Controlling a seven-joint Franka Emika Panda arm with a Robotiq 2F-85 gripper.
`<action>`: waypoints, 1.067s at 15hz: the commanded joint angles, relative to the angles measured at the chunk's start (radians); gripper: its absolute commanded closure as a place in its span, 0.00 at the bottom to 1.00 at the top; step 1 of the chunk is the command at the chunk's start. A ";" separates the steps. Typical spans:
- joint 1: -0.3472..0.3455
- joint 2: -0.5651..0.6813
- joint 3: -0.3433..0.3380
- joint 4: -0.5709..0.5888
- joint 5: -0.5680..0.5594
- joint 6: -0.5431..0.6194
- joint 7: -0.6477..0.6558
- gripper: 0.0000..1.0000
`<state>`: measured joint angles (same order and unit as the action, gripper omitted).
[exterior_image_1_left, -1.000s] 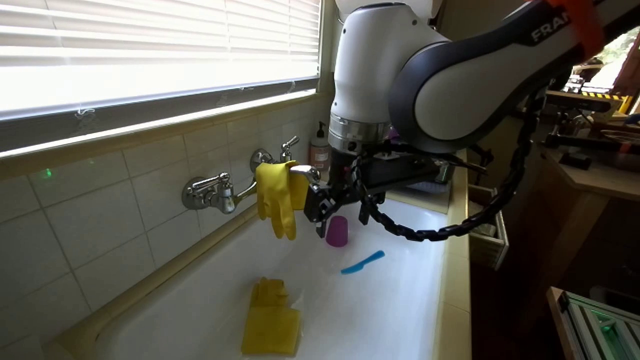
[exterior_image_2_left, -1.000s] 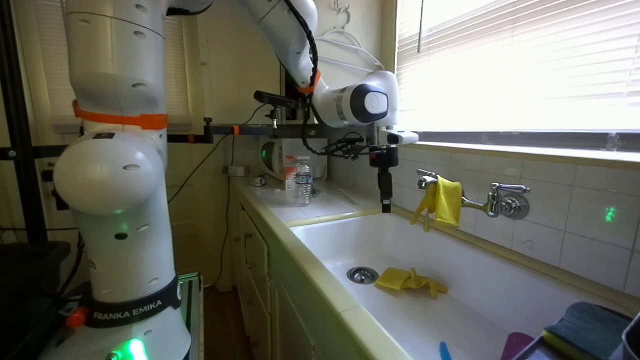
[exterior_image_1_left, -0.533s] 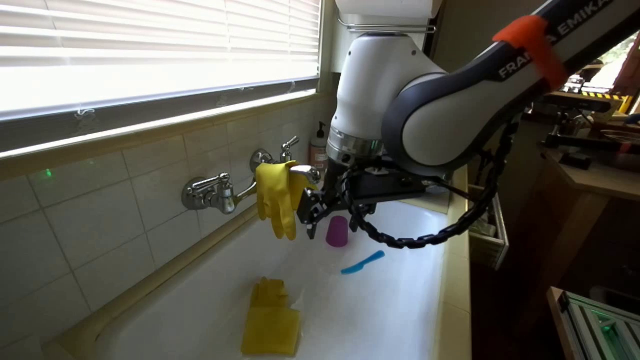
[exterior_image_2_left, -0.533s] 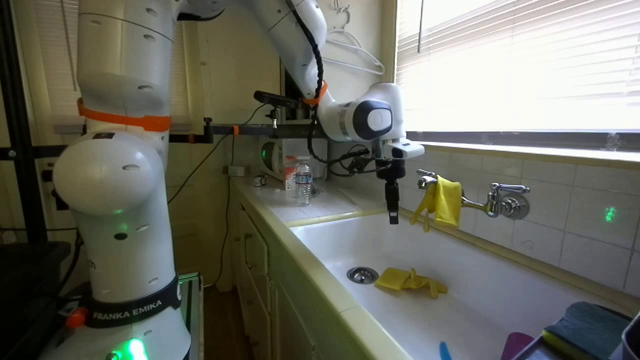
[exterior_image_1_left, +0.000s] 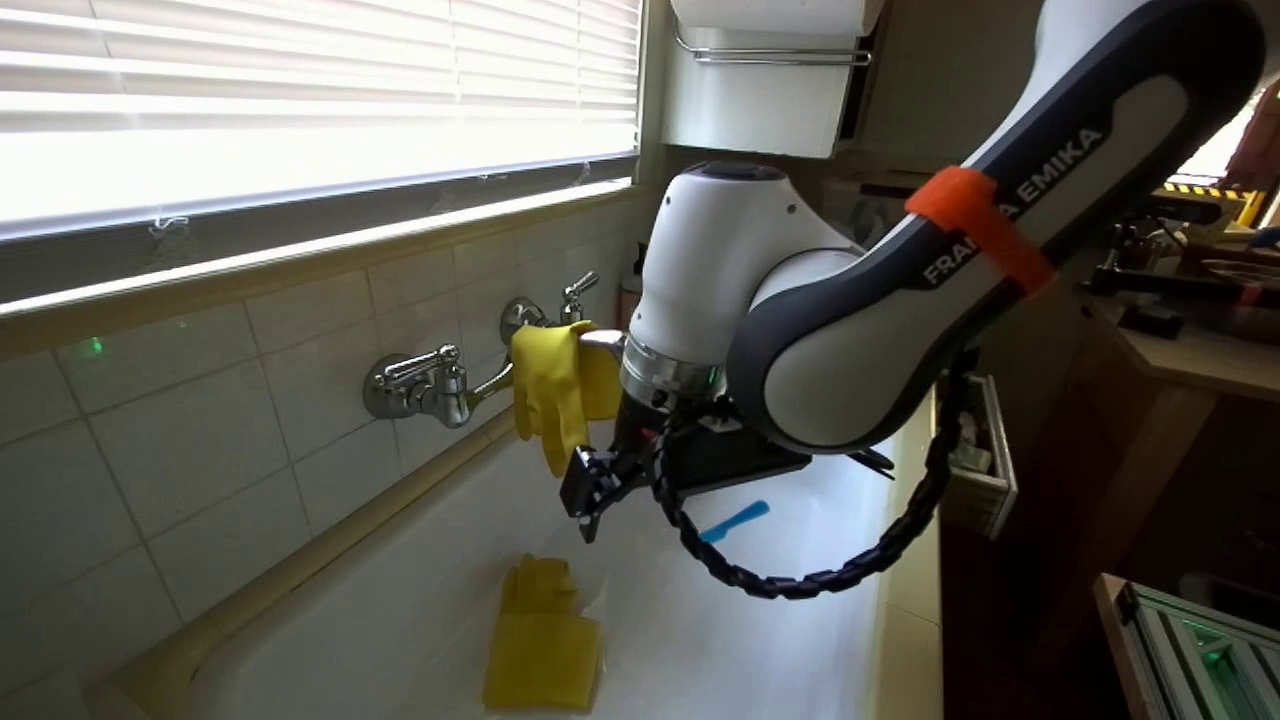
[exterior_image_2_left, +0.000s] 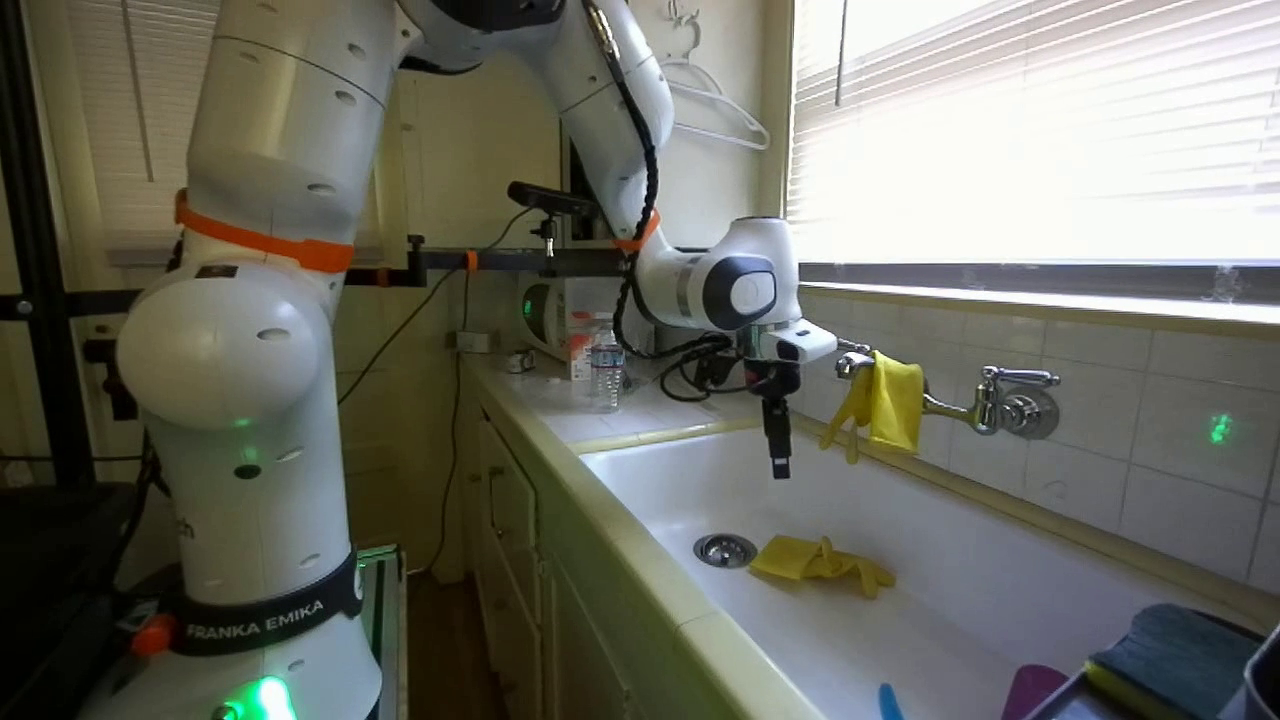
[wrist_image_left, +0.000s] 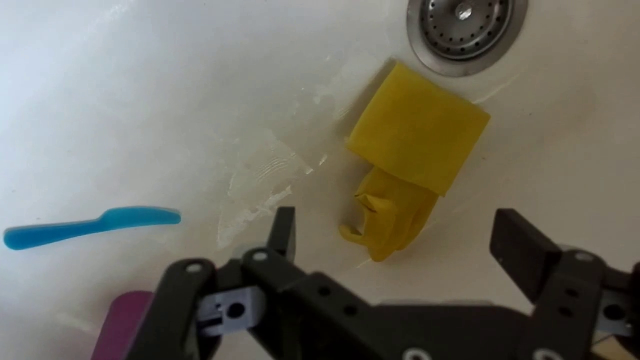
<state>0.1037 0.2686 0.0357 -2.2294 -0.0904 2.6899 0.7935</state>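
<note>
My gripper (wrist_image_left: 397, 232) is open, its fingers wide apart with nothing held between them. It hangs pointing down over the white sink, above the bottom. A yellow rubber glove (wrist_image_left: 420, 130) lies folded on the sink floor; in the wrist view its finger end shows between my fingertips, well below them. In an exterior view this glove (exterior_image_2_left: 800, 560) rests beside the drain. A second yellow glove (exterior_image_1_left: 550, 385) is draped over the faucet spout, close by the gripper. A blue plastic knife (wrist_image_left: 95, 227) and a purple cup (wrist_image_left: 120, 325), partly hidden by a finger, are in the sink too.
The metal drain (wrist_image_left: 465, 30) adjoins the lying glove. Faucet handles (exterior_image_2_left: 1025, 378) stick out from the tiled wall. A sponge (exterior_image_2_left: 1180, 650) sits in a holder at the near corner. A water bottle (exterior_image_2_left: 606, 370) stands on the counter. The sink's tiled edge (exterior_image_2_left: 690, 620) borders the cabinets.
The arm has come down toward the sink floor and, in an exterior view, leftward toward the lying glove. It now hides the purple cup there. The gloves and knife stay put.
</note>
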 joint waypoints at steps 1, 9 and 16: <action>0.055 0.122 -0.035 0.105 -0.026 0.007 -0.023 0.00; 0.098 0.293 -0.059 0.287 -0.005 -0.034 -0.194 0.00; 0.133 0.394 -0.082 0.380 0.003 -0.048 -0.290 0.00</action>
<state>0.2117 0.6049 -0.0277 -1.9151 -0.0983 2.6818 0.5551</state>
